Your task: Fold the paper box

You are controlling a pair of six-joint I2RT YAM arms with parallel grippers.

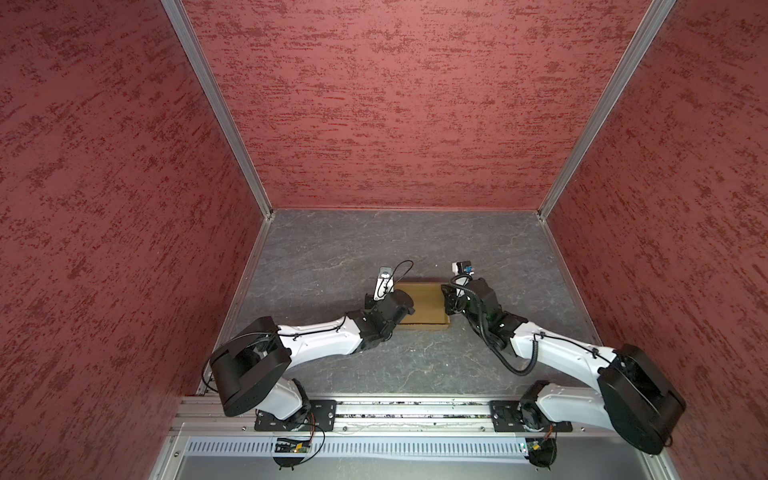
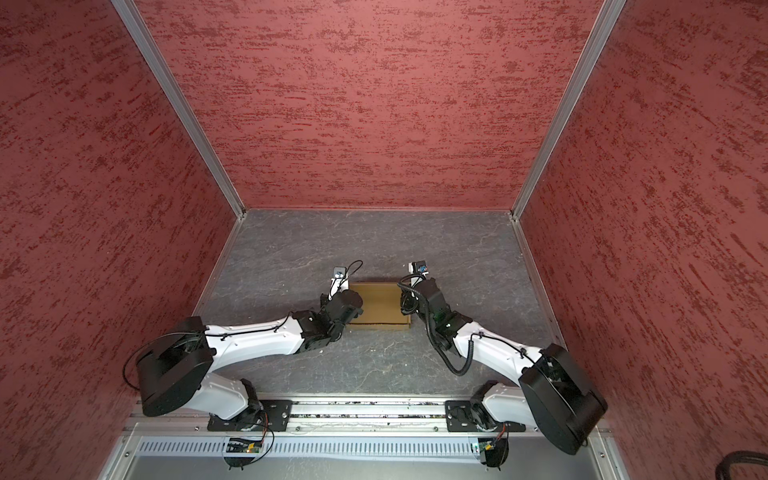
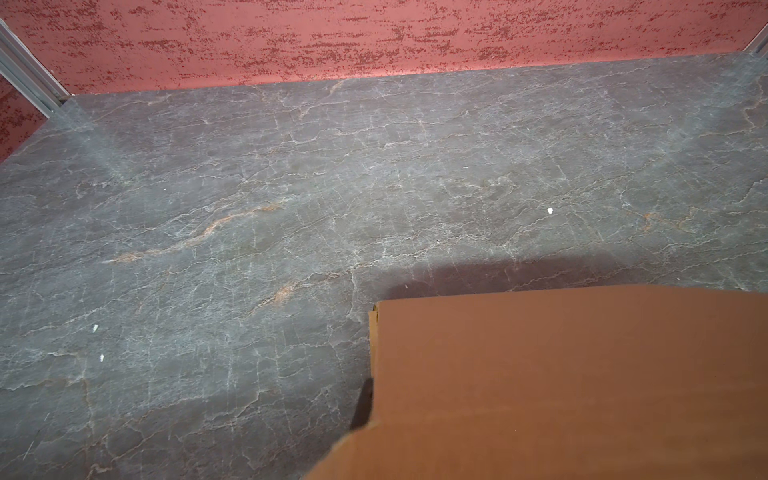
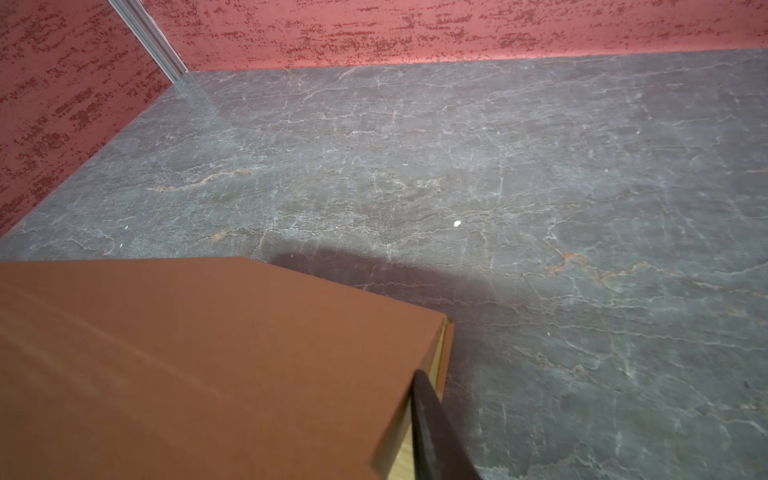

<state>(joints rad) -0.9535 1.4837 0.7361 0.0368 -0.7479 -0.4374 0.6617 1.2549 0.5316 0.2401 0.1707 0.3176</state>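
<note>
The paper box [image 1: 422, 305] lies flat on the grey marbled table [image 1: 374, 245], just below the centre of the frame in both top views. Its top panel [image 4: 208, 353] is folded down level. Red textured walls [image 1: 395, 104] enclose the table on three sides.

The left gripper [image 1: 400, 308] sits at the left edge of the box, under its black wrist housing. Its fingers are pressed together. Whether cardboard is caught between them cannot be told. In the left wrist view the box fills the lower right of the frame.

The right gripper [image 1: 448, 302] sits at the right edge of the box. In the right wrist view one black finger [image 4: 432, 432] lies against the box's side wall at lower centre. The other finger is hidden, so spread or pinch cannot be told.
</note>
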